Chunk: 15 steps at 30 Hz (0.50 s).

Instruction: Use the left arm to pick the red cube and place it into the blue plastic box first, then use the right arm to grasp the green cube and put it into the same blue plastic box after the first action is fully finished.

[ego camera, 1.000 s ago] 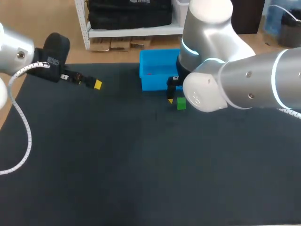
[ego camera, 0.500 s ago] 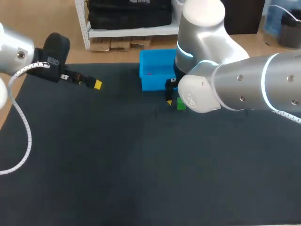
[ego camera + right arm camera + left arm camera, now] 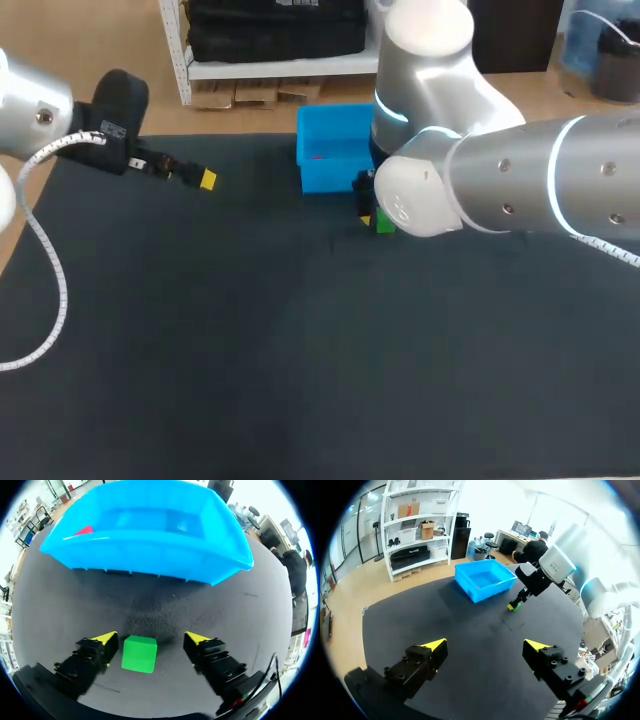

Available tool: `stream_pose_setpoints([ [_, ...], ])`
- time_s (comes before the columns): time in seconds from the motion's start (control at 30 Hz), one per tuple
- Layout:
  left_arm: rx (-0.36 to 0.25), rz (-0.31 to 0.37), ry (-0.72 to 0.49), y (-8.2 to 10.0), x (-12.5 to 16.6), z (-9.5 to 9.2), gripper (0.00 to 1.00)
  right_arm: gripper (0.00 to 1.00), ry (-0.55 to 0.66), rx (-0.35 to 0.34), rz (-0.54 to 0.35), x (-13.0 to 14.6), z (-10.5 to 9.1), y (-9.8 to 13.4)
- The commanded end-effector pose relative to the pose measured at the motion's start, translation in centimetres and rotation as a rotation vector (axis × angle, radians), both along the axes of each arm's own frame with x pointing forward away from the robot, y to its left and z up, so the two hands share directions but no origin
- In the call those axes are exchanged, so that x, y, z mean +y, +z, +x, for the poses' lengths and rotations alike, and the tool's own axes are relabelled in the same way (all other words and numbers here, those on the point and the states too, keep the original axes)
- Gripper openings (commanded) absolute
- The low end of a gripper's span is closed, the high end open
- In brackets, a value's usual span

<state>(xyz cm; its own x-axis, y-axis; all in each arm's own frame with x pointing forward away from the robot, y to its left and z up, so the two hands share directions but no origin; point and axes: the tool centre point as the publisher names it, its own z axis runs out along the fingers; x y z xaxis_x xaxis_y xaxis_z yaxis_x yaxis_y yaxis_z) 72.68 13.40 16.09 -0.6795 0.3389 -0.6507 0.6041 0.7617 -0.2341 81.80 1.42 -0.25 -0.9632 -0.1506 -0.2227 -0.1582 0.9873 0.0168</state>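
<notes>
Now, green cube (image 3: 139,653) between spread tips of right tool (image 3: 151,638), seemingly just beside one tip

I'm looking at my right arm (image 3: 520,190): thick silver-grey rounded tubes, with small dark screws dotting the shell and a pale cyan ring glowing around each joint. My left arm (image 3: 30,110) is showing the same silver casing, a white braided cable (image 3: 52,255) looping off it, and a black wrist block carrying a small white label. The left gripper (image 3: 485,645) and right gripper (image 3: 150,638) are both wearing black bolted fingers ending in yellow wedge tips
</notes>
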Motion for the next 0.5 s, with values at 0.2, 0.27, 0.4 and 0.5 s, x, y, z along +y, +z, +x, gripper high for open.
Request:
stream_pose_setpoints([
  [0.2, -0.003, -0.005, -0.004, -0.11, 0.08, 0.08, 1.0, 0.0, 0.0, 0.018, 0.001, 0.27, -0.13, -0.53],
  [0.27, -0.003, -0.005, -0.004, -0.11, 0.08, 0.08, 1.0, 0.0, 0.0, 0.02, 0.003, 0.28, -0.14, -0.54],
  [0.4, -0.003, -0.005, -0.004, -0.11, 0.08, 0.08, 1.0, 0.0, -0.001, 0.021, 0.007, 0.31, -0.17, -0.48],
  [0.5, -0.003, -0.005, -0.004, -0.11, 0.08, 0.08, 1.0, 0.0, -0.003, 0.018, 0.008, 0.26, -0.14, -0.32],
])
